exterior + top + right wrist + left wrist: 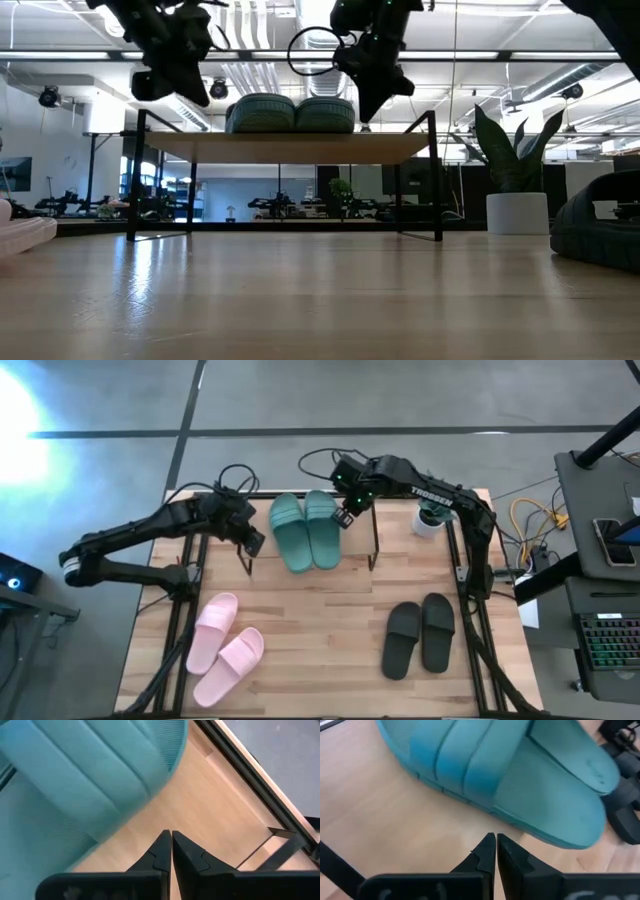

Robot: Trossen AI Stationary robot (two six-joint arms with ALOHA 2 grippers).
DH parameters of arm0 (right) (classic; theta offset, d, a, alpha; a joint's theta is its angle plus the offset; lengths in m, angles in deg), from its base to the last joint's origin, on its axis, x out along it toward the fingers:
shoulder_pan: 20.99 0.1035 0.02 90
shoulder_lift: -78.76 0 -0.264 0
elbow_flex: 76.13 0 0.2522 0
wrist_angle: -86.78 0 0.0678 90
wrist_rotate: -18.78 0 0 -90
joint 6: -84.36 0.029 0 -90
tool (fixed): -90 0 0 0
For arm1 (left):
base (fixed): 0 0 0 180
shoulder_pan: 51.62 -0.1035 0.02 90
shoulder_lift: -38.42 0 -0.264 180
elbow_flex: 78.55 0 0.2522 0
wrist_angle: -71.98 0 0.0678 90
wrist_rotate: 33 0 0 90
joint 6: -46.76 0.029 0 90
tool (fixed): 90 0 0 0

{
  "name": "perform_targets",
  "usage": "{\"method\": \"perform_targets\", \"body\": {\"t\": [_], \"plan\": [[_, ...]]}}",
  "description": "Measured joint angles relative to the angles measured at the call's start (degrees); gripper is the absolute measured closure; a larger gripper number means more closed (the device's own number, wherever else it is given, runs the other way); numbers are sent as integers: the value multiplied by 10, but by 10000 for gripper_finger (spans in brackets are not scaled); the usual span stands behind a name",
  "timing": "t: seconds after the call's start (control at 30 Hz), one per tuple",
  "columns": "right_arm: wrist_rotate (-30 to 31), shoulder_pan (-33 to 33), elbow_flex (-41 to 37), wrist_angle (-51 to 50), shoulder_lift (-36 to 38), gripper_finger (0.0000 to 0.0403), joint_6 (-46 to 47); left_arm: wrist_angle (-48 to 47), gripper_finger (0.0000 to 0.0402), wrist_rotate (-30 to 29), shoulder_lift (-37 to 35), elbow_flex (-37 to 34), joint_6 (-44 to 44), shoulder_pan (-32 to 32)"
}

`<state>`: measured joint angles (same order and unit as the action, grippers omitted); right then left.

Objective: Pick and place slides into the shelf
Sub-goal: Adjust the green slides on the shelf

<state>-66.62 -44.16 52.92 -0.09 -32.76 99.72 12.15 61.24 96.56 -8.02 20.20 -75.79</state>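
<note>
High view shows your green slides (305, 530) on the shelf (362, 572) at upper centre, both pincers, left (254, 544) and right (343, 518), shut and empty beside them. You likely fetch the pink slides (226, 647) or black slides (420, 635) next, lower on the bench (320, 650).

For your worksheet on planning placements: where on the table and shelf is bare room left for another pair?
Free: the table between pink slides and black slides. The shelf top is crowded mid-board by green slides, with bare strips either side.

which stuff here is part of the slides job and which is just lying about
Job:
- green slides, on the shelf top
- pink slides, on the table
- black slides, on the table

Lying about:
- potted plant
- keyboard, off the table
</note>
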Motion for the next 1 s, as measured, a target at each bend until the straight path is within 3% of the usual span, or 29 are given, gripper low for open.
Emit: {"method": "perform_targets", "body": {"t": [0.47, 0.8, 1.0], "plan": [[0, 0, -9, -4, 0, 394, 0, 81, 400, -14, 106, 3, 48, -24], [0, 4, -11, -4, 0, 394, 0, 73, 400, -62, 135, 59, 112, -41], [0, 7, -14, -6, 0, 394, 0, 16, 400, -79, 122, 70, 137, -61]]}}
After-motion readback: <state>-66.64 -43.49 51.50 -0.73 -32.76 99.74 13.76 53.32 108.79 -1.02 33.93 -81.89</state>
